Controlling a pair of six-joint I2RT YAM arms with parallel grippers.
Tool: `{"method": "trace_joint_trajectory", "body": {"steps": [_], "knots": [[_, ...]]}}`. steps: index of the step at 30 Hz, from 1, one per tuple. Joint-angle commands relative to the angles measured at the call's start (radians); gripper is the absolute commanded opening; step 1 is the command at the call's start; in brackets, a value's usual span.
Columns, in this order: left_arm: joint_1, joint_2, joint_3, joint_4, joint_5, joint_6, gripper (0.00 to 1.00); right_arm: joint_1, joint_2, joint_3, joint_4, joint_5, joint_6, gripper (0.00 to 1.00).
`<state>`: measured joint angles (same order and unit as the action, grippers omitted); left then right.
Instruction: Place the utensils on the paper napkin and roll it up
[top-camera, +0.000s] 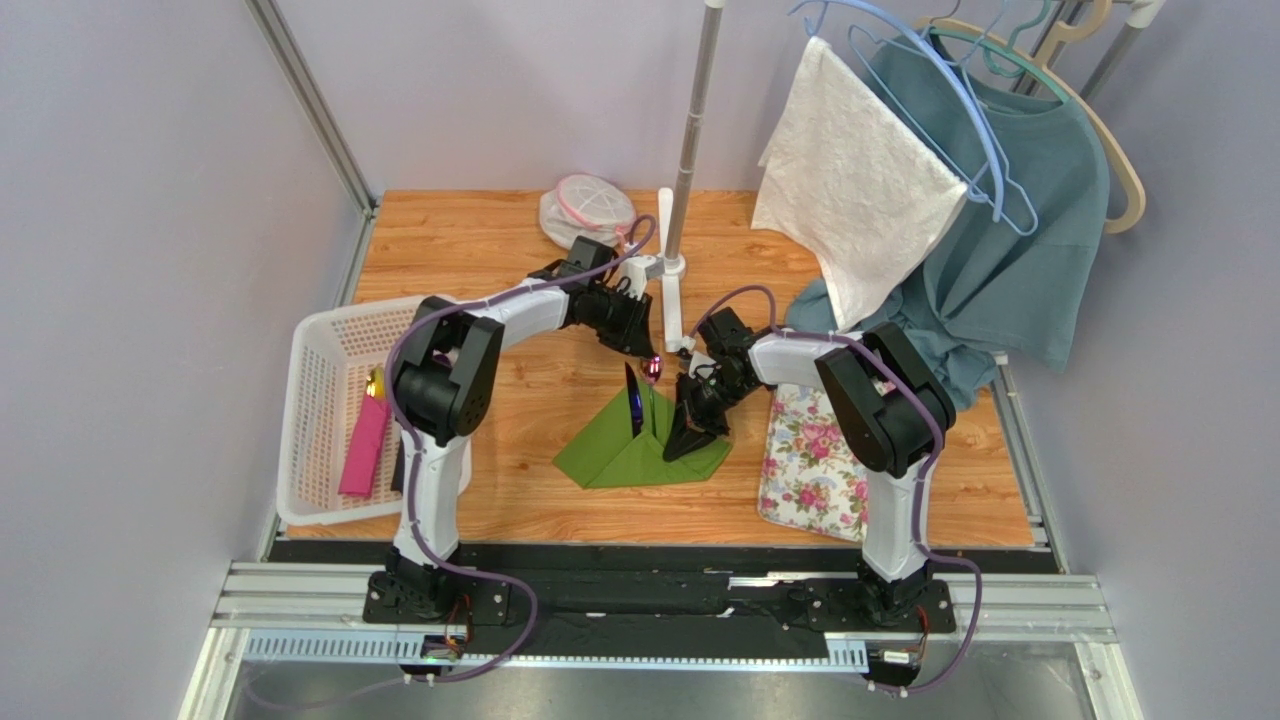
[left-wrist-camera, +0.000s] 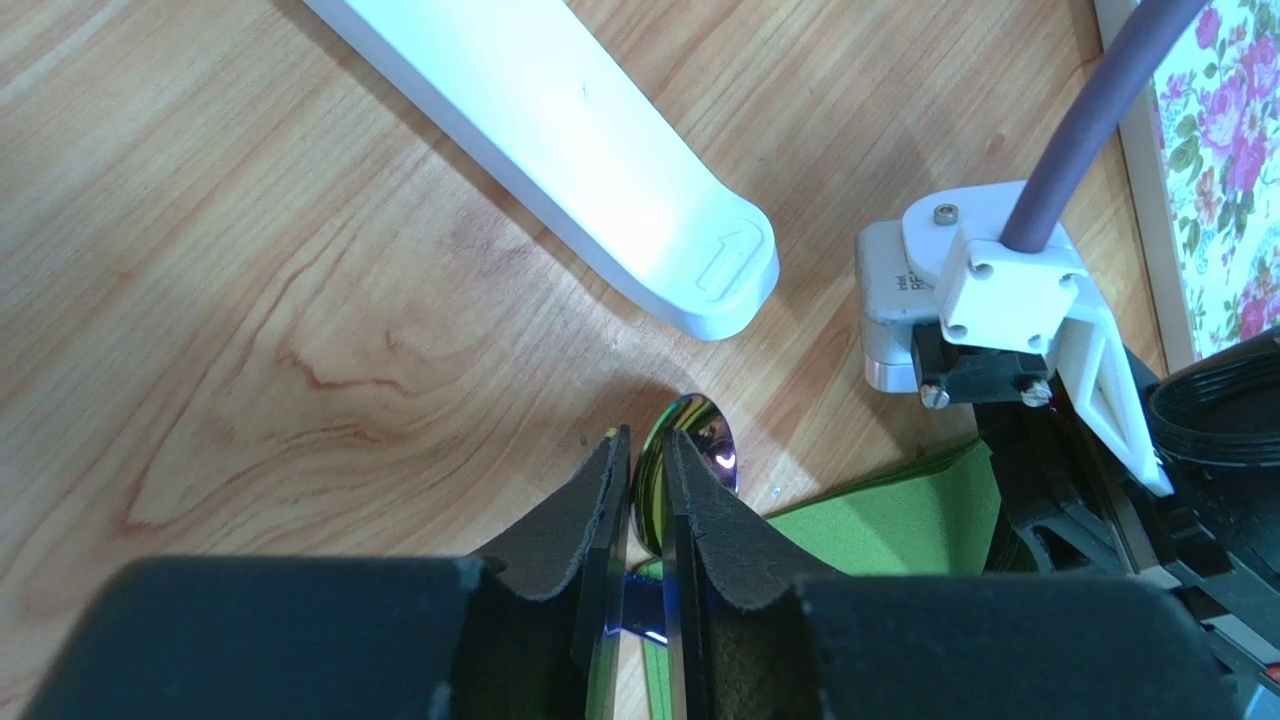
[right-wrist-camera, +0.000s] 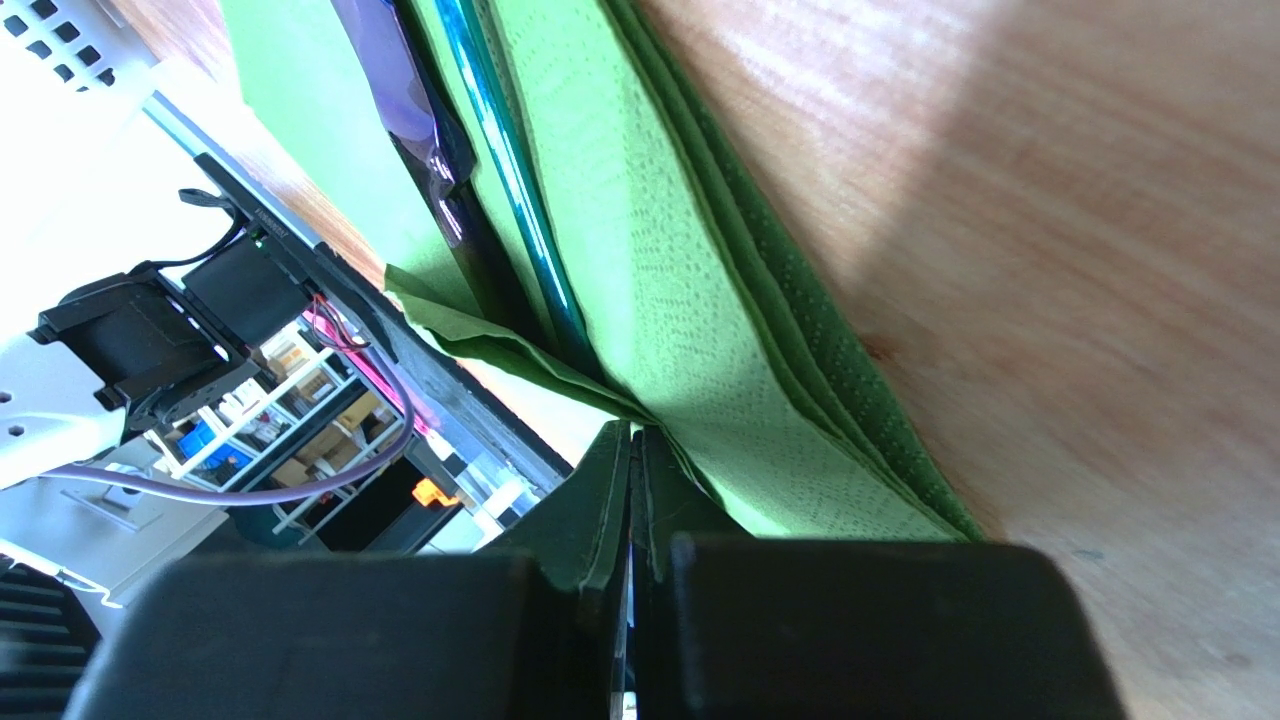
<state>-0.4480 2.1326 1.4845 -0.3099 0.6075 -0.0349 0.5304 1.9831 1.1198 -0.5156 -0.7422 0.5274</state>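
Napkin (top-camera: 609, 453) lies folded at table (top-camera: 481, 263) centre. We note left end effector (left-wrist-camera: 646, 455) clamped on the utensils (left-wrist-camera: 694, 435) at its 12 o'clock edge; right end effector (right-wrist-camera: 633, 450) nips its 3 o'clock edge.

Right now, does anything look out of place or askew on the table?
Yes. The paper napkin is not flat: the right gripper pinches one edge, lifted like a tent. The utensils lean in its fold and stick out past its far edge.
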Motion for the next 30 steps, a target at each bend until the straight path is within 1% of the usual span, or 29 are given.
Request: {"method": "trace_joint_trajectory", "body": {"steps": [1,7,10,14,18,28,30], "knots": [[0.012,-0.086,-0.018,0.048,0.003,0.020,0.21,-0.006,0.037,-0.012,0.005,0.095,-0.018,0.01],[0.015,-0.112,-0.046,0.060,-0.002,0.035,0.17,-0.006,0.045,-0.009,0.003,0.092,-0.017,0.01],[0.015,-0.117,-0.055,0.058,-0.003,0.069,0.16,-0.007,0.045,-0.011,0.003,0.092,-0.017,0.01],[0.015,-0.123,-0.066,0.080,-0.005,0.059,0.23,-0.006,0.046,-0.011,0.003,0.092,-0.015,0.01],[0.015,-0.105,-0.040,0.065,-0.005,0.061,0.23,-0.006,0.046,-0.009,0.003,0.092,-0.015,0.01],[0.020,-0.106,-0.047,0.051,-0.008,0.086,0.11,-0.007,0.049,-0.008,0.002,0.092,-0.015,0.01],[0.025,-0.111,-0.052,0.054,-0.009,0.082,0.10,-0.006,0.049,-0.008,0.002,0.090,-0.017,0.01]]}}
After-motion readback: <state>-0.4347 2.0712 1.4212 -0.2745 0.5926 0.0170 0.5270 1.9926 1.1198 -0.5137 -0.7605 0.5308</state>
